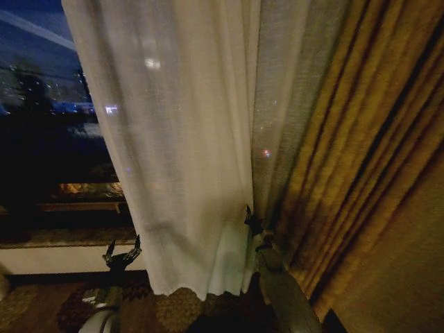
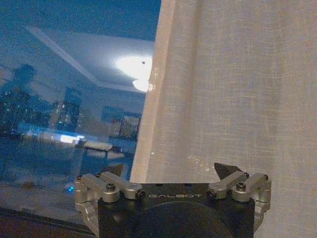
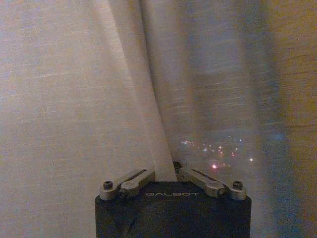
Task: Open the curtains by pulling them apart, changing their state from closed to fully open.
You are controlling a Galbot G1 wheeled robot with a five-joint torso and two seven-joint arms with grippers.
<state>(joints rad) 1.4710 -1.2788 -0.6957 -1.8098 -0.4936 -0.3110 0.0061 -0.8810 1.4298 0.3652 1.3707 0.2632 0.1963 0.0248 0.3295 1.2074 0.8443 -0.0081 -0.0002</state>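
The sheer curtains point(image 1: 180, 152) hang bunched at centre, between the bare night window point(image 1: 48, 125) and the golden-brown drape point(image 1: 368, 152), their hem just above the patterned carpet point(image 1: 173, 312). The right hand point(image 1: 251, 223) is closed narrow, pinching a curtain fold. The left hand point(image 1: 121, 251) stands wide at the curtain's window-side edge; its wrist view shows a ceiling light point(image 2: 133, 67) reflected in the glass.

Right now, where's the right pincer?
In the head view the right pincer is low, right of centre, shut on a fold of the sheer curtain, just left of the golden-brown drape.
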